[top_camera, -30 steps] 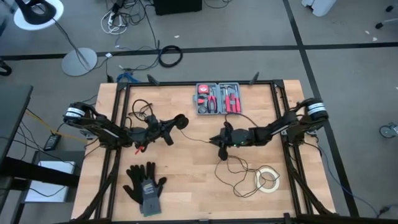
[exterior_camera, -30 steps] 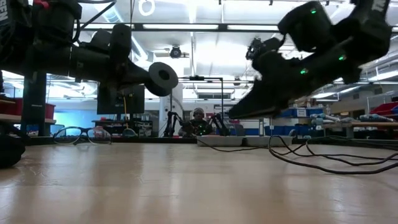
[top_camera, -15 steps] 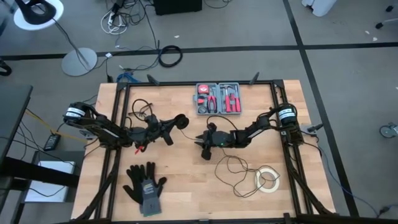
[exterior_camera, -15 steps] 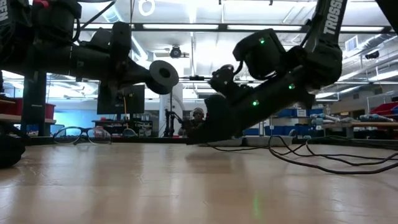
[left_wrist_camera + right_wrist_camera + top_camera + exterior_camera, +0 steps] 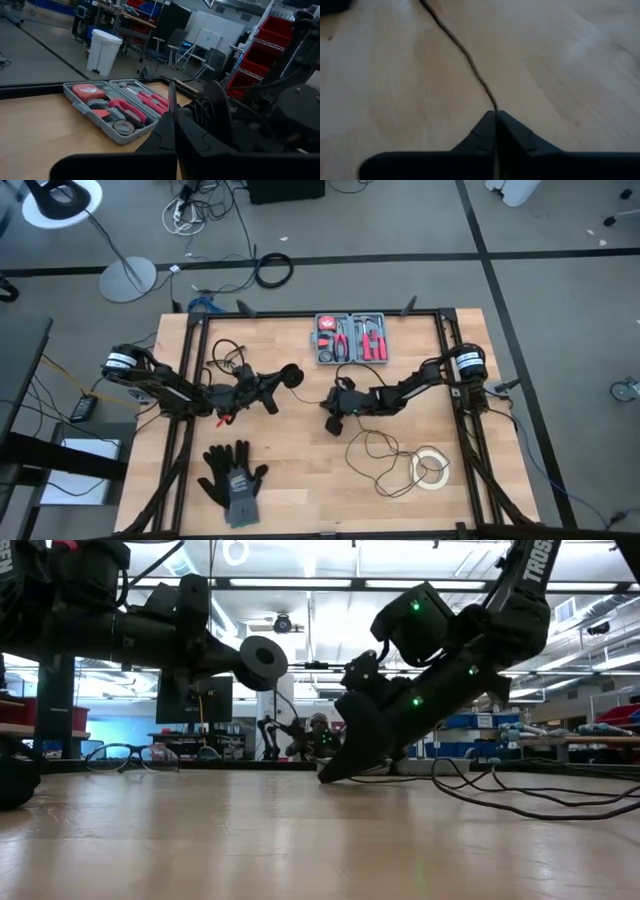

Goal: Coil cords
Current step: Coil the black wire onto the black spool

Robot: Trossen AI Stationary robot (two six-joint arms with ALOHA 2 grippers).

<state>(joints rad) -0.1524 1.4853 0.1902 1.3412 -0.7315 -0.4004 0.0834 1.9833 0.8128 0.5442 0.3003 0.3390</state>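
Right gripper (image 5: 496, 116) low at table centre, fingers pinched together on the thin black cord (image 5: 465, 52), which trails to loose loops (image 5: 385, 455) beside the white tape roll (image 5: 431, 468). Left gripper (image 5: 283, 379) clamped on the cord's puck-like disc (image 5: 262, 663), raised above the tabletop.

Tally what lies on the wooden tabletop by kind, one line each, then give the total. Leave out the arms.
Thin black cord: 1
Tool case: 1
White tape roll: 1
Pair of work gloves: 1
Pair of eyeglasses: 1
Total: 5
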